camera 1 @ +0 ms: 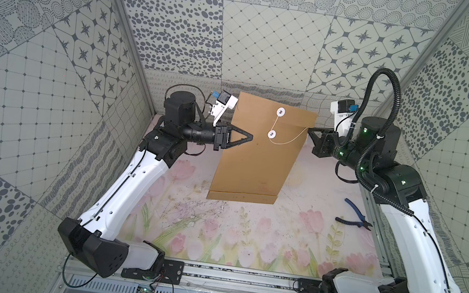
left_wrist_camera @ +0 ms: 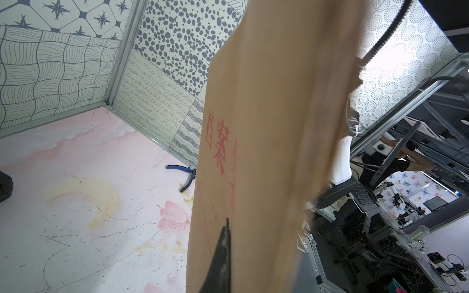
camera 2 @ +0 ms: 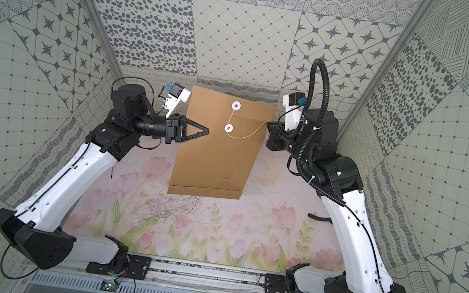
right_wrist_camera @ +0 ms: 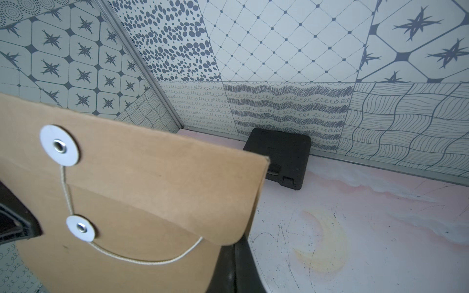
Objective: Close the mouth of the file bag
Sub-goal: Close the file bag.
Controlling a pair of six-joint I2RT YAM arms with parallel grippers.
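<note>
Both arms are white tubes with black joints. A thin black wire (camera 1: 121, 186) runs along the left arm (camera 1: 138, 190). The right arm (camera 1: 407, 237), at the right of the frame, wears a fat bumpy black hose (camera 1: 398, 101) and tiny green lights (camera 1: 364, 129). The left gripper (camera 1: 251, 138) is a black triangle.

The scene is lit brightly and evenly; only faint, soft shadows are cast on the counter (camera 1: 246, 233). Lines are bent by wide-angle distortion toward the edges of the wrist views. In the left wrist view the file bag (left_wrist_camera: 266, 126) is blurred at close range.
</note>
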